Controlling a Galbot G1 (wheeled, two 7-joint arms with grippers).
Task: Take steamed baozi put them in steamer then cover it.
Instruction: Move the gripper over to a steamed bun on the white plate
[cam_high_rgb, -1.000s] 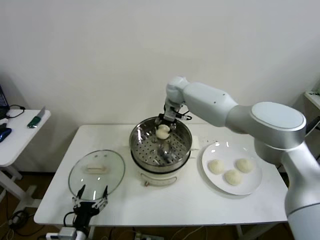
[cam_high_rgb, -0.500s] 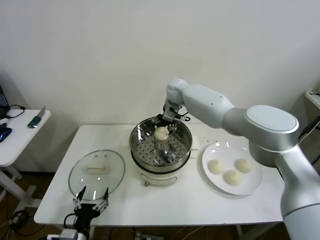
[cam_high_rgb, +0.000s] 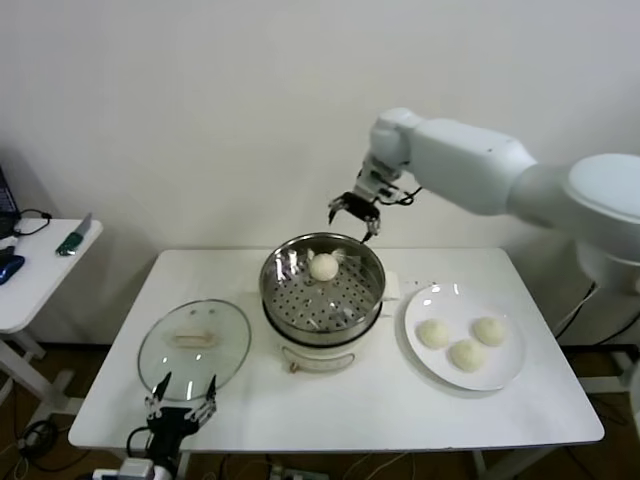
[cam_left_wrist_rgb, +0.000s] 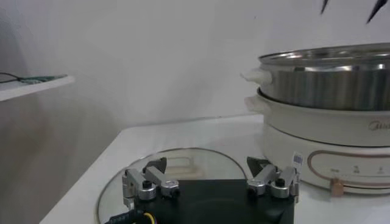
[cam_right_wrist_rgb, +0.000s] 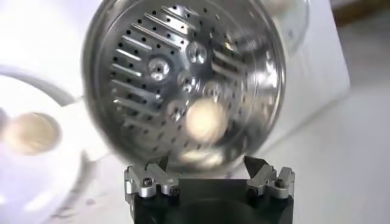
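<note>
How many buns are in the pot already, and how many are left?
One baozi already lies in the steamer. The right gripper hangs open and empty above it. Three baozi wait on the white plate. The glass cover lies on the table by the open left gripper, so covering is not yet done.

A plain off-white wall (cam_high_rgb: 200, 110) fills the space behind everything, evenly lit and bare. In front of it stands a white rectangular tabletop (cam_high_rgb: 330, 405). A smaller white side table (cam_high_rgb: 35, 270) sits by the wall to one side, holding a green-handled item (cam_high_rgb: 72, 238) and dark cables (cam_high_rgb: 30, 220). More cables (cam_high_rgb: 30, 435) trail on the floor beneath it.
</note>
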